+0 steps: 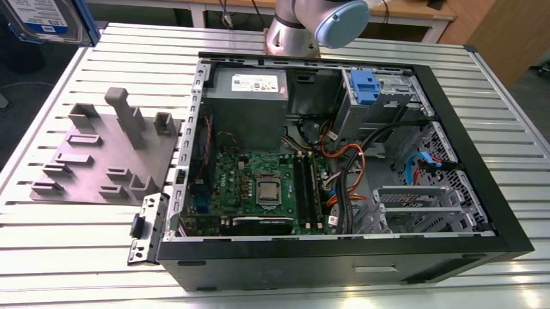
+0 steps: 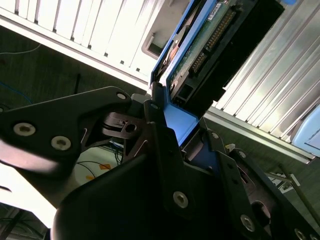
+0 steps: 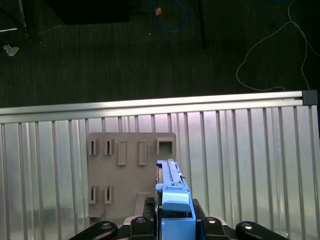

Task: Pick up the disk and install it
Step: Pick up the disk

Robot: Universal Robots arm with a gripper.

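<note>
Slatted aluminium table, with dark carpeted floor beyond its edge in the first wrist view. Open computer case, lying on its side on the table, with the motherboard, grey power-supply box and drive cage with blue latch all exposed. Arm: silver base column and blue-capped joint standing just behind the case's far wall, the wrist turned so that the first wrist view looks straight down on the table. Grey fixture plate with upright slots and posts, flat on the table at the exterior view's left of the case. Disk, raised in the upper corner at the exterior view's left, well apart from the case; held on edge above the fixture plate in the first wrist view. Gripper: dark fingers pressed onto the disk's blue end rail from both sides, the disk's body and green circuit board projecting out beyond the fingertips.
</note>
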